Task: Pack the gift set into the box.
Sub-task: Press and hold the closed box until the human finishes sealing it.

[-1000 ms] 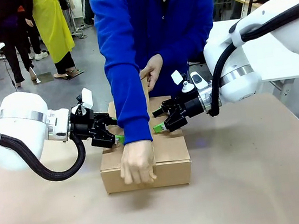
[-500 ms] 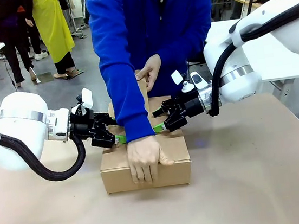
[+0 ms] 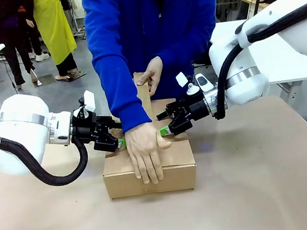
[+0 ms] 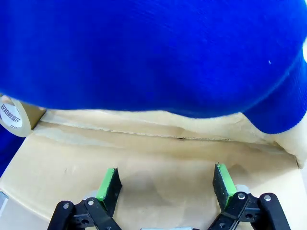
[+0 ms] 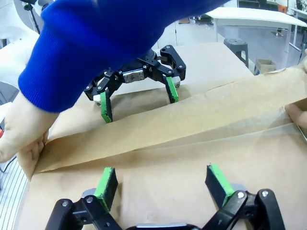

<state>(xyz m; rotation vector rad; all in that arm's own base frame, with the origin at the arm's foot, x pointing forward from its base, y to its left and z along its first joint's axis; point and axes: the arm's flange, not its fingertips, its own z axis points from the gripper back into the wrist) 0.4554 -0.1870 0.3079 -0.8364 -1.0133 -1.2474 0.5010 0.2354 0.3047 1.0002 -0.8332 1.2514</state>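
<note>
On the paper-covered table [image 3: 251, 181] in a busy workroom, the box [image 3: 177, 171] sits shut between both robot hands, left hand [image 3: 119, 142] and right hand [image 3: 163, 129] spread wide, pressing its side flaps down and gripping nothing. The gift set is presumably inside, unseen. The person's hand [image 3: 146, 152] smooths packing tape [image 5: 158, 127] along the seam, so sealing looks underway; next, hold steady until the strip is pressed flat.

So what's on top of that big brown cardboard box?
The person's hand presses on the plain brown cardboard box; both open tools, left and right, sit over its side flaps. The closed flaps hide its contents.
</note>
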